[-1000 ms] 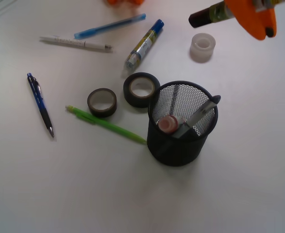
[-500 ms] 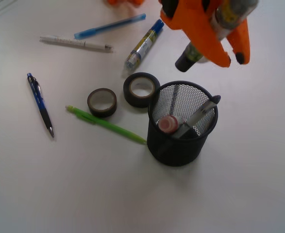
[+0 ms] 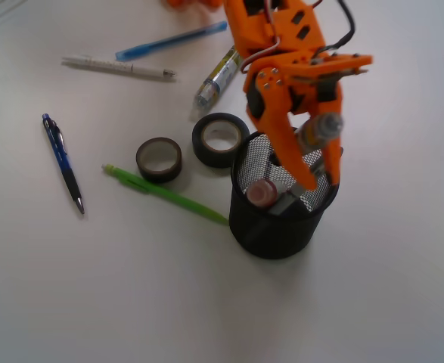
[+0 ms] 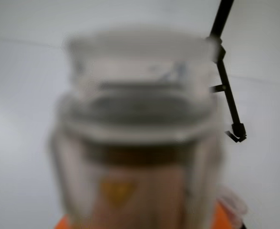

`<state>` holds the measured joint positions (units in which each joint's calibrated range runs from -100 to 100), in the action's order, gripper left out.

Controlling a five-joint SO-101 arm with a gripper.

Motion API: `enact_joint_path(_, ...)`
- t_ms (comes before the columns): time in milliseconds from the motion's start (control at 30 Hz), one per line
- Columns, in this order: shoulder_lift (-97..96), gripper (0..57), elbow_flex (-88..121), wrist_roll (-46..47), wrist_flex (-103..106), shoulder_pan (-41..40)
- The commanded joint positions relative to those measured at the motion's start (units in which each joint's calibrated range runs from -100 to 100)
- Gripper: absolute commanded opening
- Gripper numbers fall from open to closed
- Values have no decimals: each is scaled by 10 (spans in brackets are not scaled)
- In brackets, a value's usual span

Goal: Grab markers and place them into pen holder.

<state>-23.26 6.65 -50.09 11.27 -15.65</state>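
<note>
The gripper (image 3: 312, 170) hangs right over the pen holder (image 3: 282, 219), jaws clamped on a marker (image 3: 318, 132) — its pale end pokes up beside the orange fingers, and the wrist view is filled by that same blurred barrel. The tips reach down inside the mesh rim, so this looks like the drop-in step. A pink-capped marker (image 3: 262, 193) already stands in the cup, with a grey pen leaning beside it. One more marker, the blue-capped one (image 3: 220, 74), lies on the worktop (image 3: 93, 287) behind the tape rolls (image 3: 191, 147), partly hidden by the arm. Next call, as I read it: let the jaws open so the marker slides in, then lift straight up — the mesh rim sits close to the fingers and could snag.
</note>
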Motion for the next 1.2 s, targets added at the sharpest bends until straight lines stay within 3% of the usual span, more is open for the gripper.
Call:
enact_joint_path(0,54,26,21,0,56,1)
enact_joint_path(67,52,102,22,1,70,-5)
enact_joint_path(200,54,317,21,11,76,-14)
enact_joint_path(267,55,376,17,16,74,-14)
enact_joint_path(467,95,387,16,69,32,-14)
enact_joint_path(700,273,384,-82,120,-448,25)
enact_joint_path(900,316,383,-62,38,-699,72)
enact_joint_path(1167,395,383,97,-117,-846,37)
